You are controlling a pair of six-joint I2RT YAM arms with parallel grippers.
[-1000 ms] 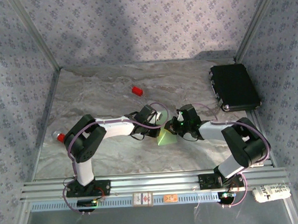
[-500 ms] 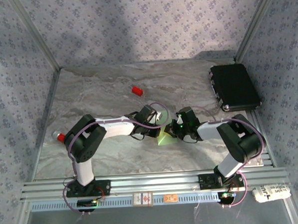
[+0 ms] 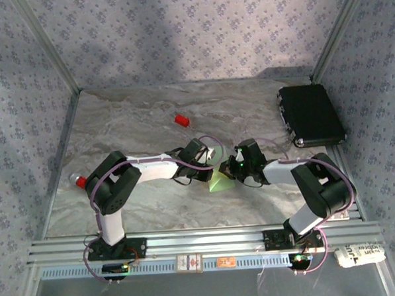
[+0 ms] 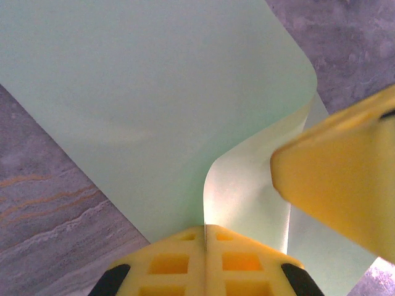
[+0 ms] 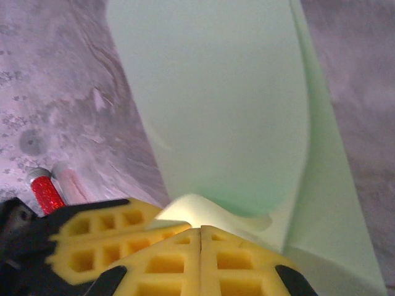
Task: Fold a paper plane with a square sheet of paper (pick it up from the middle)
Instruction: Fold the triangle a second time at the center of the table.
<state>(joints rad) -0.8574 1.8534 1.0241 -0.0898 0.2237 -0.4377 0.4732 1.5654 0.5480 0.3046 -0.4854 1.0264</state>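
Observation:
The square sheet of paper (image 3: 219, 182) is pale green, partly folded, and lies on the marbled table between the two arms. My left gripper (image 3: 215, 162) is shut on one edge of the paper (image 4: 154, 92), which curls up into the seam of its yellow fingers (image 4: 179, 262). My right gripper (image 3: 231, 167) is shut too, with a curled flap of the sheet (image 5: 228, 111) beneath its tips (image 5: 201, 233). The two grippers are almost touching. The right one's finger (image 4: 342, 185) crosses the left wrist view, and the left one's fingers (image 5: 99, 237) sit beside the right jaws.
A small red block (image 3: 181, 119) lies farther back on the table. A black case (image 3: 311, 114) sits at the back right. A red-capped object (image 3: 80, 181) rests by the left wall, and it is also in the right wrist view (image 5: 44, 191). Patterned walls close three sides.
The right gripper has shifted slightly left, closer to the left gripper, and its elbow has swung a little. The left arm and the sheet have hardly moved.

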